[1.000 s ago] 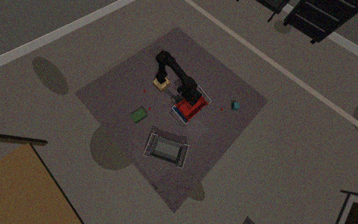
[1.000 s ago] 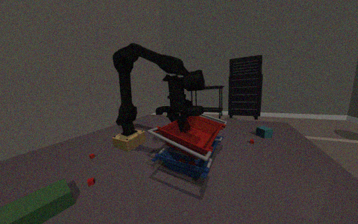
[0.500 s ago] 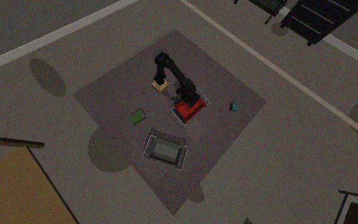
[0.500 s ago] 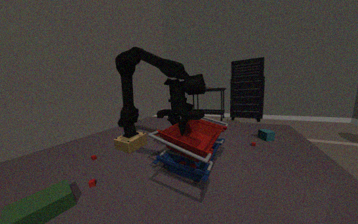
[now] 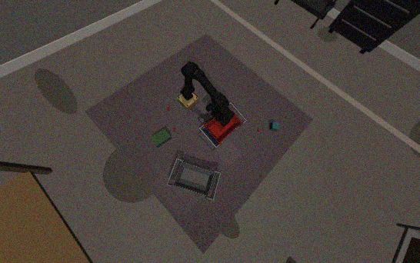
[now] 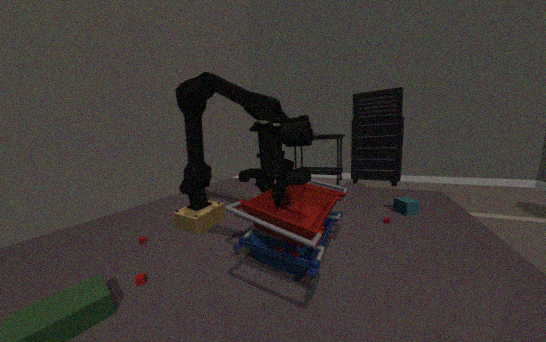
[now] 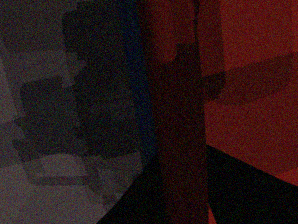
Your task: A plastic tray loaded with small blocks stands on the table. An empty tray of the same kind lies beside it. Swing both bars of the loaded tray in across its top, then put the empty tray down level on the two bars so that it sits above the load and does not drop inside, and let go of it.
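My gripper [image 5: 223, 121] [image 6: 281, 202] [image 7: 183, 158] points down and is shut on a side wall of the empty red tray [image 5: 221, 132] [image 6: 310, 205] [image 7: 250, 125]. The red tray is over the loaded blue tray [image 6: 280, 255] [image 7: 142, 100], tilted, its near right corner lowest in the exterior view. White bars run along the red tray's ends: a near bar [image 6: 272, 225] and a far bar [image 6: 327, 186]. Pale bar pieces [image 6: 321, 252] show at the blue tray's rim; whether its bars lie inward or bear the red tray is unclear. The red tray hides most of the load.
A grey tray [image 5: 181, 161] with bars out stands apart, in the top view. A green block [image 5: 161, 137] [image 6: 60, 310], a teal block [image 5: 275, 126] [image 6: 406, 205] and small red cubes [image 5: 174, 129] [image 6: 141, 279] lie around. The arm's yellow base [image 5: 188, 103] [image 6: 200, 218] is beside the trays.
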`<state>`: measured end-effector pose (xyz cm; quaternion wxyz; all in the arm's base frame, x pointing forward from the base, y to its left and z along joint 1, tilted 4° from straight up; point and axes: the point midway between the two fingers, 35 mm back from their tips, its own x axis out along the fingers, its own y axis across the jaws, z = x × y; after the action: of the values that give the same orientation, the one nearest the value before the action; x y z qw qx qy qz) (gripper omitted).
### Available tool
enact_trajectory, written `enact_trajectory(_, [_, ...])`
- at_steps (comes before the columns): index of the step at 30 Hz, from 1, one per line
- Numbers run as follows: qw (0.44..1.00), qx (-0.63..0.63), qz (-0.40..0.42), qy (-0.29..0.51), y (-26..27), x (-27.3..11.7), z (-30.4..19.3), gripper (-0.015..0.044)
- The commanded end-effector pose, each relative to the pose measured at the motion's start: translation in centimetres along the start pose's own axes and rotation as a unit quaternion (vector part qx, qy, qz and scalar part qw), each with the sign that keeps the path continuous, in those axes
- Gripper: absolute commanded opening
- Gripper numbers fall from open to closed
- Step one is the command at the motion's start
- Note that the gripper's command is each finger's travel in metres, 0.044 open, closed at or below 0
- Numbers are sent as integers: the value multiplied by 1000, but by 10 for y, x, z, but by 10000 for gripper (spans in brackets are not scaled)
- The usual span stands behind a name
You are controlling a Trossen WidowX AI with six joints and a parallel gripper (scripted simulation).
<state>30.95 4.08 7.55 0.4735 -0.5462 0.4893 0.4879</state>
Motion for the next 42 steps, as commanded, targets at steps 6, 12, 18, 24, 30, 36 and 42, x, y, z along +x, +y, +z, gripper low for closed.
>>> enact_trajectory(6, [1000,-2,9,0,7,10,0,0])
enact_trajectory(12, [1000,-2,9,0,7,10,0,0])
enact_trajectory(18, [1000,-2,9,0,7,10,0,0])
enact_trajectory(24, [1000,-2,9,0,7,10,0,0])
enact_trajectory(30, [1000,-2,9,0,7,10,0,0])
enact_trajectory(36, [1000,-2,9,0,7,10,0,0])
enact_trajectory(42, [1000,-2,9,0,7,10,0,0])
